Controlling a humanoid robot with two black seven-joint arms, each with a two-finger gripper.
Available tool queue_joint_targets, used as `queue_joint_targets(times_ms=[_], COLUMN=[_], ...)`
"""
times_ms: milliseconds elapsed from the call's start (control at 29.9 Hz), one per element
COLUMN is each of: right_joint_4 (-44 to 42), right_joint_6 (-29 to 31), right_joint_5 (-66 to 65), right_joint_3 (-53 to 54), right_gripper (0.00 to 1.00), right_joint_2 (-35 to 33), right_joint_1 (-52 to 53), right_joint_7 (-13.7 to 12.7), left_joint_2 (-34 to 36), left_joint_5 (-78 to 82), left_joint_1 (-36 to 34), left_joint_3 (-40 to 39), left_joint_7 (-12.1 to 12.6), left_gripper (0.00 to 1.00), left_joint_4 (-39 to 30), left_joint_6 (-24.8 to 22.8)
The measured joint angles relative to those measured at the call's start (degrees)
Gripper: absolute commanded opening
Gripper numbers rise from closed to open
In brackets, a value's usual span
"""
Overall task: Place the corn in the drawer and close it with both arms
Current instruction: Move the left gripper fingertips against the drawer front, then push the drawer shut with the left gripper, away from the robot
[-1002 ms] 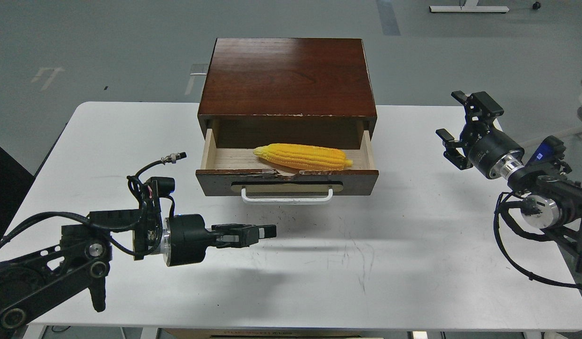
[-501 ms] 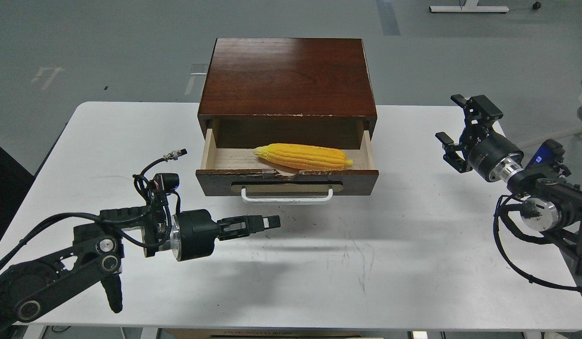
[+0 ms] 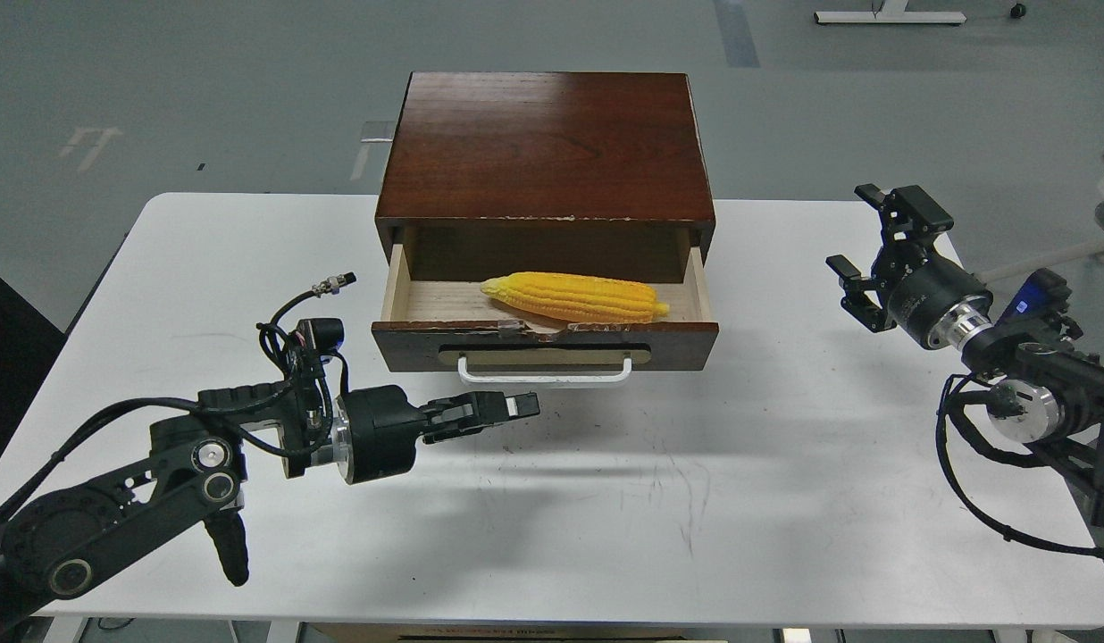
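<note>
One corn (image 3: 574, 297) lies lengthwise inside the one drawer (image 3: 545, 344), which stands pulled out on the white worktop (image 3: 606, 500); two arms flank it; the left pincer (image 3: 503, 410) hovers just below the handle (image 3: 545, 375), fingers clenched on nothing; the right pincer (image 3: 874, 254), well off to the side, is spread wide.

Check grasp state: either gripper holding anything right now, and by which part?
Nothing is held. The left gripper is shut on nothing, just short of the drawer handle. The right gripper is open and empty. The corn lies loose in the drawer.
</note>
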Motion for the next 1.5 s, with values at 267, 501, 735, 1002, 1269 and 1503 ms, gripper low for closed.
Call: queue_joint_targets(times_ms=[267,501,735,1002,1269,1503], right_joint_4=[0.0,0.0,0.0,0.0,0.0,0.1], right_joint_6=[0.0,0.0,0.0,0.0,0.0,0.0], right_joint_5=[0.0,0.0,0.0,0.0,0.0,0.0], right_joint_3=[0.0,0.0,0.0,0.0,0.0,0.0], right_gripper=[1.0,1.0,1.0,1.0,1.0,1.0], right_joint_2=[0.0,0.0,0.1,0.1,0.0,0.0], right_joint_1=[-0.3,-0.4,-0.5,-0.8,-0.9,-1.2], right_joint_7=[0.0,0.0,0.0,0.0,0.0,0.0], left_joint_2=[-0.6,-0.6,-0.7,-2.2,-2.4,-2.9], left_joint_5=[-0.3,-1.5,-1.7,-2.2,-2.6,-4.0], left_joint_1=[-0.1,-0.4,-0.6,-0.7,-1.5,-2.6], left_joint_3=[-0.4,-1.4,-1.6,-2.7,-3.5,-3.6], left_joint_7=[0.0,0.0,0.0,0.0,0.0,-0.1], left_gripper=[0.0,0.0,0.0,0.0,0.0,0.0], left_joint_4=[1.0,1.5,2.4,4.7,7.8,10.5], left_joint_6=[0.0,-0.2,-0.2,-0.1,-0.4,-0.6])
